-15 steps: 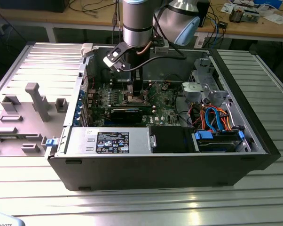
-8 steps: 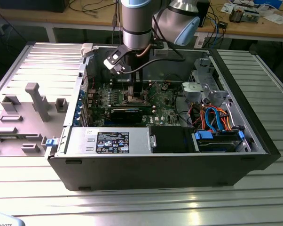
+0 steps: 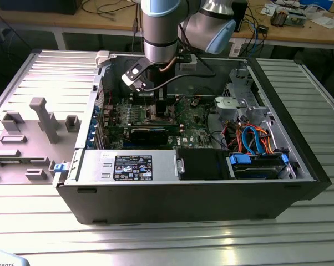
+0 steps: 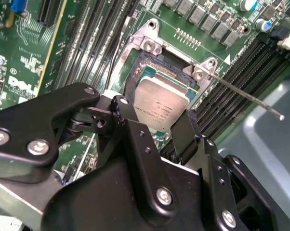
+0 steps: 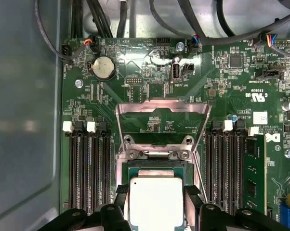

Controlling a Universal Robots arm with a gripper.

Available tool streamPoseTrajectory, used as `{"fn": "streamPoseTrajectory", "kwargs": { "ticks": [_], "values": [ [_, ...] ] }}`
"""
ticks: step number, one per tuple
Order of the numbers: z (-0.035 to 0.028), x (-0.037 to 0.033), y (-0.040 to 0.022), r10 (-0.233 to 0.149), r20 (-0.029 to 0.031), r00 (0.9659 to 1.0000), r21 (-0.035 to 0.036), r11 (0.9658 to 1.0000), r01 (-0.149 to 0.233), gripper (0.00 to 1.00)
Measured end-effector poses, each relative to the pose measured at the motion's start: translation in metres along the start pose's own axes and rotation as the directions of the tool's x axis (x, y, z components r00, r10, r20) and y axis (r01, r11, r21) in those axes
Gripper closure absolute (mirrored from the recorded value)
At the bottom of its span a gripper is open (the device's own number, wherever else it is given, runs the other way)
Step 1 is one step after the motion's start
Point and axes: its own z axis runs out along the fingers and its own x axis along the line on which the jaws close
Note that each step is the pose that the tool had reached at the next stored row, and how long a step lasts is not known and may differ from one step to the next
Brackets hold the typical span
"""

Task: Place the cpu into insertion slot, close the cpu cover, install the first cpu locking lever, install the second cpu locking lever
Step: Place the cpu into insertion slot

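Note:
My gripper (image 5: 157, 204) is shut on the cpu (image 5: 156, 198), a small square chip with a dull silver top, its black fingers (image 5: 193, 204) pressed against two opposite sides. The chip is held just above the insertion slot (image 4: 135, 77) on the green motherboard (image 5: 231, 82); it is not yet seated. In the second wrist view the cpu (image 4: 162, 107) is held over the socket's pale metal rim. The cpu cover (image 5: 135, 107) stands open behind the socket. A thin wire locking lever (image 4: 251, 98) sticks out, unlatched. In the exterior view the gripper (image 3: 156, 102) reaches down into the open computer case.
Black memory slots (image 5: 89, 168) flank the socket on both sides. A round coin battery (image 5: 102, 67) and cables (image 5: 101, 19) lie beyond the cover. The case holds a power supply (image 3: 131, 166) and drive bays with blue and orange cables (image 3: 250, 138). A grey fixture plate (image 3: 34, 133) lies at the exterior view's left.

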Motion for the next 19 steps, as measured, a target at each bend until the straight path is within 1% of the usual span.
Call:
{"fn": "streamPoseTrajectory", "kwargs": {
  "ticks": [2, 3, 4, 5, 6, 10, 14, 19],
  "values": [
    [0.0016, -0.0002, -0.0018, 0.0, 0.0001, 1.0, -0.004, 1.0, 0.0, 0.46],
    [0.0026, -0.0002, -0.0023, 0.0, -0.0001, 1.0, -0.0072, 1.0, 0.0, 0.46],
    [0.0031, -0.0002, -0.0026, 0.0, 0.0001, 1.0, -0.0123, 0.9999, 0.0, 0.46],
    [0.0035, -0.0002, -0.0027, 0.0, 0.0003, 1.0, -0.0253, 0.9997, 0.0, 0.46],
    [0.004, -0.0001, -0.003, 0.0, -0.0001, 1.0, -0.0301, 0.9995, 0.0, 0.46],
    [0.0054, -0.0002, -0.0058, 0.004, 0.0004, 1.0, -0.0307, 0.9995, -0.004, 0.46],
    [0.0101, -0.0014, -0.0064, 0.008, 0.0, 1.0, -0.031, 0.9995, -0.008, 0.46],
    [0.0117, -0.0017, -0.0064, 0.023, 0.0006, 0.9997, -0.031, 0.9993, -0.023, 0.46]
  ]
}}
